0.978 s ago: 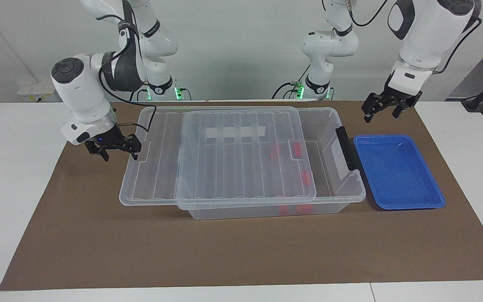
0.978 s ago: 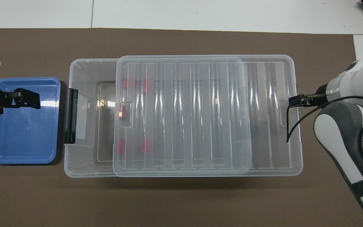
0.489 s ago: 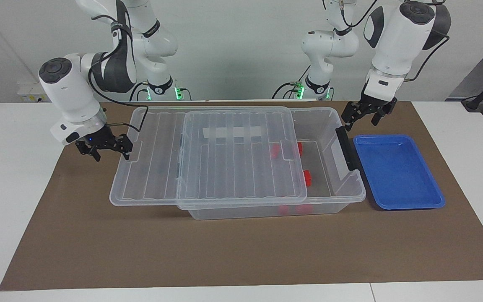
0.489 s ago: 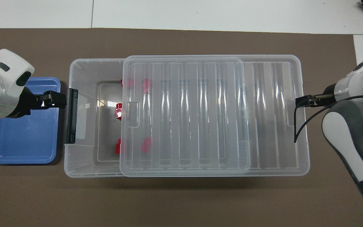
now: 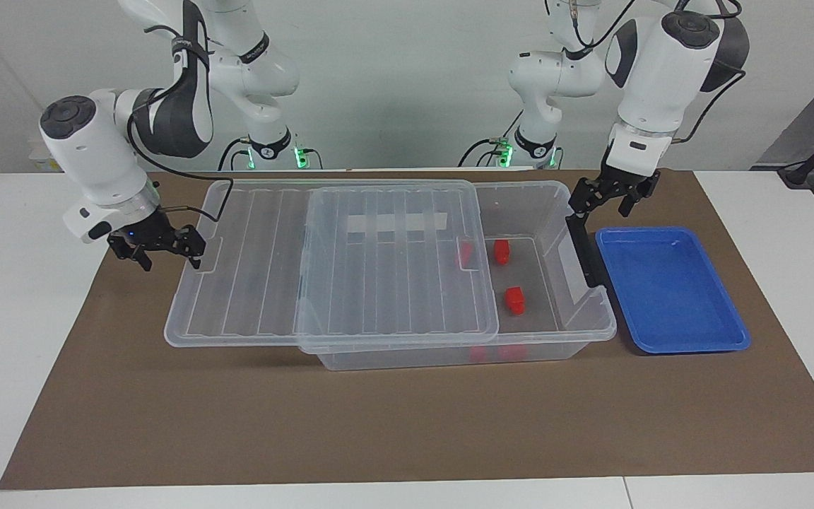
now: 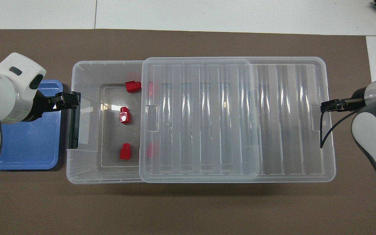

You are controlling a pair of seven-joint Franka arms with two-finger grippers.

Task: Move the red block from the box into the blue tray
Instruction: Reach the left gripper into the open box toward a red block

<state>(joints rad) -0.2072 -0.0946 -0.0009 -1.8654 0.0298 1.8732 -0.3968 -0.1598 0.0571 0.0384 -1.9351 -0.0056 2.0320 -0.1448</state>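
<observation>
The clear box (image 5: 594, 331) (image 6: 83, 171) lies across the mat, its ribbed lid (image 5: 379, 268) (image 6: 214, 114) slid partway off toward the right arm's end. Three red blocks (image 5: 514, 300) (image 6: 124, 115) lie uncovered on the box floor, and others show dimly under the lid. The blue tray (image 5: 668, 290) (image 6: 28, 147) sits beside the box's black clip handle (image 5: 584, 247) (image 6: 73, 124). My right gripper (image 5: 170, 256) (image 6: 330, 106) is open, one fingertip against the lid's end tab. My left gripper (image 5: 601, 205) (image 6: 67, 99) hangs open over the handle end of the box.
A brown mat (image 5: 379, 424) covers the white table under everything. The overhanging end of the lid sticks out past the box toward the right arm's end. Open mat lies on the side of the box farther from the robots.
The right gripper has dragged the lid toward the right arm's end, uncovering three red blocks. The left gripper has moved from above the blue tray to above the box's handle end.
</observation>
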